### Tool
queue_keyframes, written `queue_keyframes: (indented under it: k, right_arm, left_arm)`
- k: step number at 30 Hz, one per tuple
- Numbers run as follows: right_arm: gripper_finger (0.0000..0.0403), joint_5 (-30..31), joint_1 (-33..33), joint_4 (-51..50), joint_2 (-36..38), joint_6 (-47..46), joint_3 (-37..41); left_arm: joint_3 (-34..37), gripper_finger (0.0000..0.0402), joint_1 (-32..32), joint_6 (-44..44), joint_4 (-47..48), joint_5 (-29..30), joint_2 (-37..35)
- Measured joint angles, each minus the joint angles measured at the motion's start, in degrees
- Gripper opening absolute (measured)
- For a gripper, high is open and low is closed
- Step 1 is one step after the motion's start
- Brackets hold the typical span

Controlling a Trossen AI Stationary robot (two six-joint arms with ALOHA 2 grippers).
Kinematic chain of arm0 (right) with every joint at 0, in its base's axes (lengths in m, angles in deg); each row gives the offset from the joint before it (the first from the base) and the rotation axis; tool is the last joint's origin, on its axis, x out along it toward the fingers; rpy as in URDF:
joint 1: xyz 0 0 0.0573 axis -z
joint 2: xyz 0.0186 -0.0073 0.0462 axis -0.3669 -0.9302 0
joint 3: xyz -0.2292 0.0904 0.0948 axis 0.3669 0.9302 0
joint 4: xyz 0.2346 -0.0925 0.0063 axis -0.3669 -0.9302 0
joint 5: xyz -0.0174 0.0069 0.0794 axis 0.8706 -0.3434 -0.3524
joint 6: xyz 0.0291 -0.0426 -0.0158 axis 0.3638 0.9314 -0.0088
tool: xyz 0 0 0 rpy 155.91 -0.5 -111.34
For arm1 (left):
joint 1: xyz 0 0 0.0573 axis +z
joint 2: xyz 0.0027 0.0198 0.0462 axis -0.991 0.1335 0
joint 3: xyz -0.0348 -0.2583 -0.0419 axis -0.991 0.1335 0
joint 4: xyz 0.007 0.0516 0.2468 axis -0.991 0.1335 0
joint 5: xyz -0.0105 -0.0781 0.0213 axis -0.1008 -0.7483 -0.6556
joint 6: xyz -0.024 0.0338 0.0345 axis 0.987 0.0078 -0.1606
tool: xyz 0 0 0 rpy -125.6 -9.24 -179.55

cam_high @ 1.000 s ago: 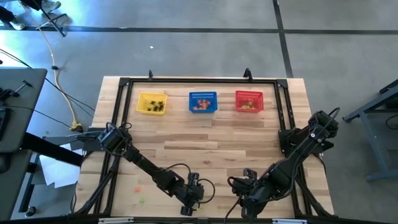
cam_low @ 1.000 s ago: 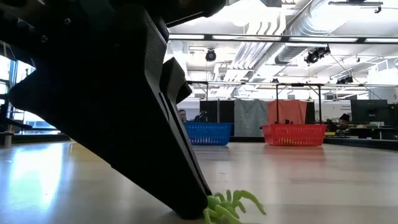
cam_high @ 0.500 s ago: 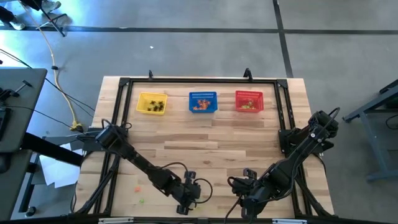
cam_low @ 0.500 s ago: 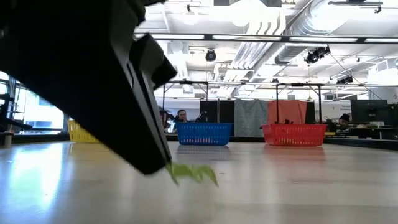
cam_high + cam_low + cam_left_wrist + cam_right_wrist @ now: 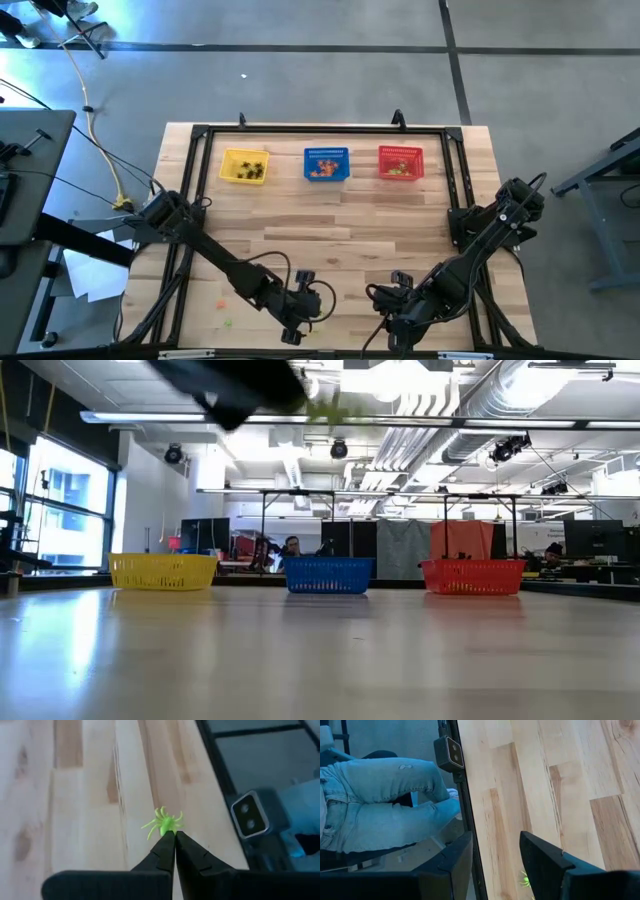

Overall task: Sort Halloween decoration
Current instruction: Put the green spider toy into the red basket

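Observation:
My left gripper point(image 5: 174, 835) is shut on a light green spider trinket point(image 5: 164, 822) and hangs above the table's near edge point(image 5: 296, 320). In the low view the gripper point(image 5: 250, 385) is up at the picture's top, with the spider point(image 5: 330, 410) at its tip. My right gripper point(image 5: 495, 840) is open and waits well above the near edge point(image 5: 397, 325). Another green trinket point(image 5: 525, 880) lies on the wood by its fingers. An orange trinket point(image 5: 220, 300) and a green one point(image 5: 228, 322) lie near the table's left near corner. My left gripper pinches the green spider's body point(image 5: 167, 826) between its two fingertips. The spider's legs stick out beyond the tips. It is lifted clear of the table, high above it in the low view.
A yellow basket point(image 5: 244, 166), a blue basket point(image 5: 326, 163) and a red basket point(image 5: 400, 161) stand in a row along the far side, each with trinkets inside. A black frame rail point(image 5: 200, 135) rings the table. A person's legs in jeans point(image 5: 380, 800) are beyond the near edge.
My left gripper has risen from the tabletop, staying shut. The green spider, which was on the wood under its tips, has been lifted clear and now hangs high above the table.

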Motion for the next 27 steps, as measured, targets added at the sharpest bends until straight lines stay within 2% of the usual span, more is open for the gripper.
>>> queue_keyframes:
  k: [8,14,27]
  right_arm:
    - [0.0160,0.0,0.0,0.0,0.0,0.0,0.0]
    - [0.0160,0.0,0.0,0.0,0.0,0.0,0.0]
    - [0.0160,0.0,0.0,0.0,0.0,0.0,0.0]
  left_arm:
    - [-0.1,0.0000,0.5,-5.4,-0.4,5.6,-4.3]
    - [-0.1,0.0000,4.9,-7.1,-2.0,6.0,-4.7]
    - [-0.1,0.0000,20.5,-19.8,-12.3,-3.5,-4.7]
